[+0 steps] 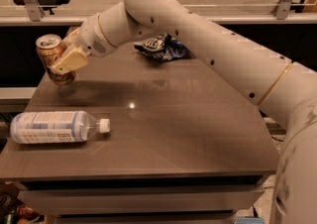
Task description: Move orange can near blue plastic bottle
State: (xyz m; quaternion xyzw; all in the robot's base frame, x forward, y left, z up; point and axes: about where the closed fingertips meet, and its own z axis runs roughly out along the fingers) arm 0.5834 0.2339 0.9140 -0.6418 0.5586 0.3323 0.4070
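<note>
The orange can [51, 54] is copper-orange with a silver top and is held upright, slightly tilted, at or just above the far left corner of the table. My gripper [62, 64] is shut on the can, with one pale finger [69, 61] across its front. The blue plastic bottle [54, 127] lies on its side near the table's front left edge, white cap pointing right. The can is behind the bottle, with a stretch of bare tabletop between them.
A dark blue chip bag [161, 47] lies at the back middle of the grey table [198, 134]. My white arm reaches in from the right across the table's back half. A ledge with a glass barrier runs behind the table.
</note>
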